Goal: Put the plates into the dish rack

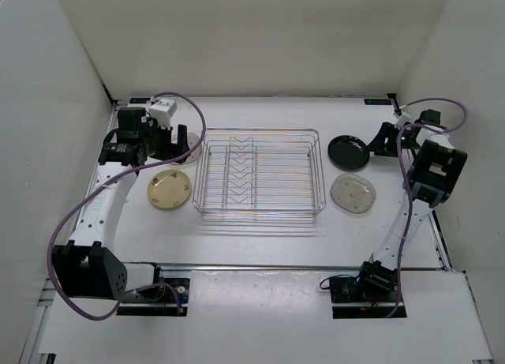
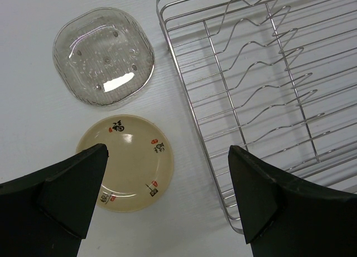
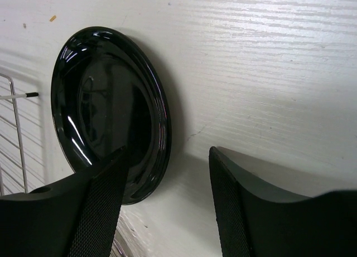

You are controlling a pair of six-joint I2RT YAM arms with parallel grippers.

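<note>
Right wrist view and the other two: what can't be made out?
- Right wrist: black plate, lower rim behind a finger of the right end effector; contact cannot be told.
- Left wrist: dish rack cut off by the frame edges; cream plate, lower left rim hidden by the left end effector.
- Top external: clear dish partly hidden under the left arm; cream plate markings too small.

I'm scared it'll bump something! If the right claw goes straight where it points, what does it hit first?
Probably the black plate: the right claw straddles its rim, half over the plate, half over bare table. Depth is unclear.
</note>
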